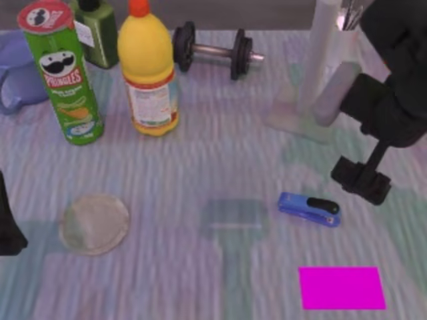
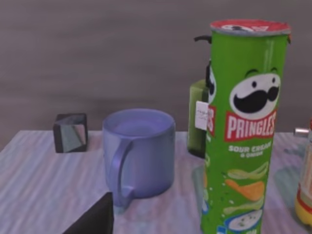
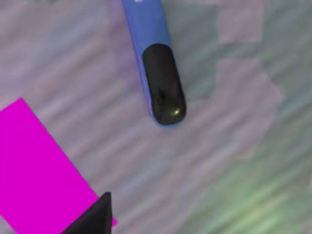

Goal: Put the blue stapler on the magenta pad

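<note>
Nearest, toward the right of the counter: pad, flat and bare, nothing on it. At the left edge, about level: left gripper, parked, idle, its opening unreadable. A little farther back on the left: grey disc, well clear of the job. Beyond the pad, apart from it: stapler, lying flat and roughly crosswise, black-topped end pointing right, not touching the pad. Just behind and to the right of that end: right gripper, above the counter, beside the stapler and not around it; holds nothing and touches nothing, as far as can be seen. Open or closed: cannot tell from either view. Right wrist view looks straight down on the stapler's black end, with a corner of the pad close by. Step in hand, by judgement: the approach, grasp not yet made. Next move calls for centring over the stapler's body, turning to close across its narrow width, descending, gripping, then a short carry toward the near edge onto the pad. Farthest back: Pringles can, yellow bottle, dumbbell, mug, none in the way.
</note>
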